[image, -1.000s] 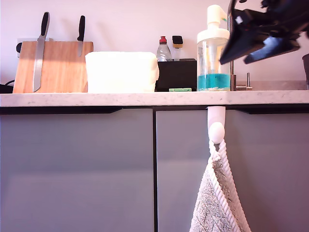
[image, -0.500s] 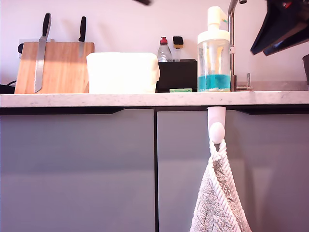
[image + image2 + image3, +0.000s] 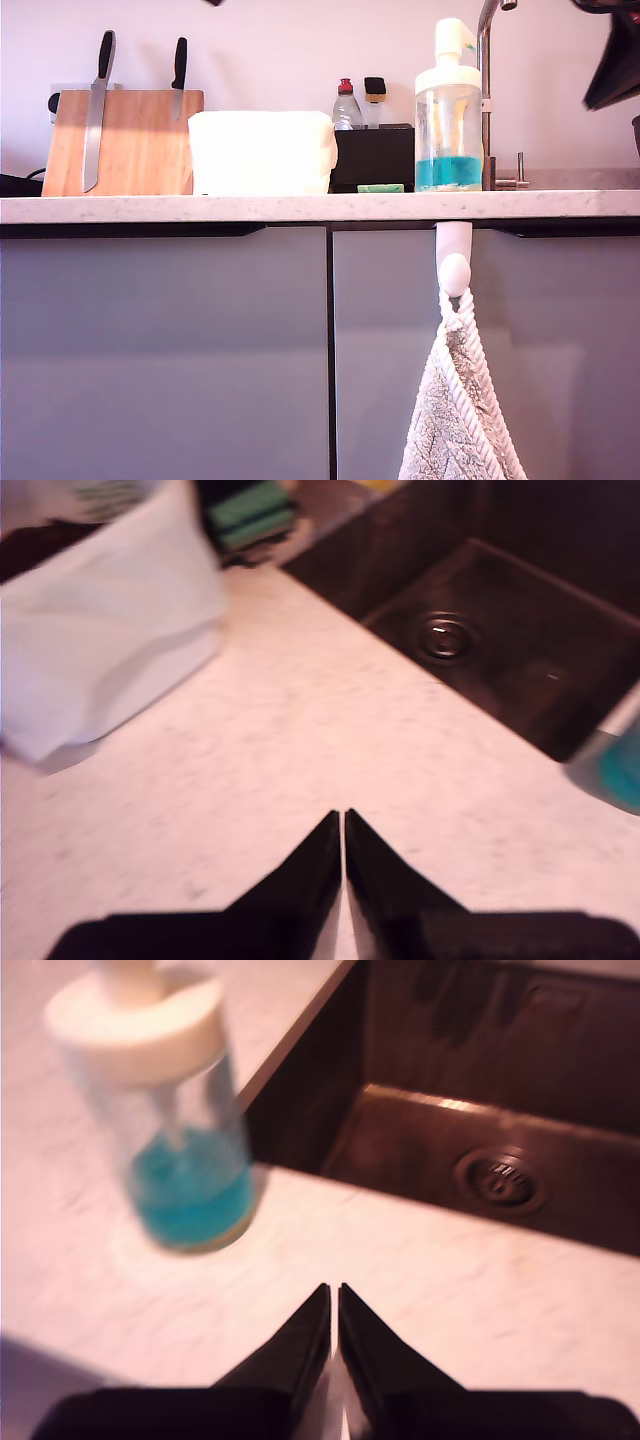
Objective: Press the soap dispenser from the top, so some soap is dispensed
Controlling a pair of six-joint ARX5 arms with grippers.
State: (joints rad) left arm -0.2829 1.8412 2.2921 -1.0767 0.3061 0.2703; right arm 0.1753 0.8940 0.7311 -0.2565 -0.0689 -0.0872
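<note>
The soap dispenser (image 3: 447,105) stands on the counter beside the tap, a tall clear bottle with a white cap and pump head (image 3: 452,40). Blue-teal soap (image 3: 447,172) fills its lowest part. In the second wrist view the soap dispenser (image 3: 160,1090) is blurred, ahead of my second gripper (image 3: 334,1290), which is shut on nothing above the counter, apart from the bottle. My first gripper (image 3: 343,818) is also shut and empty over bare counter; a teal sliver of the soap dispenser (image 3: 612,770) shows at the picture's edge. A dark arm part (image 3: 612,62) hangs at the exterior view's upper right.
A dark sink (image 3: 470,1150) with a drain lies past the counter edge. On the counter stand a white container (image 3: 262,150), a black box (image 3: 372,155), a green sponge (image 3: 380,187), a red-capped bottle (image 3: 346,105) and a knife block (image 3: 120,140). A towel (image 3: 458,400) hangs from a hook below.
The dark arm that hung just beside the pump head has risen and drawn off toward the exterior view's right, now mostly out of frame. The dispenser stands as before.
</note>
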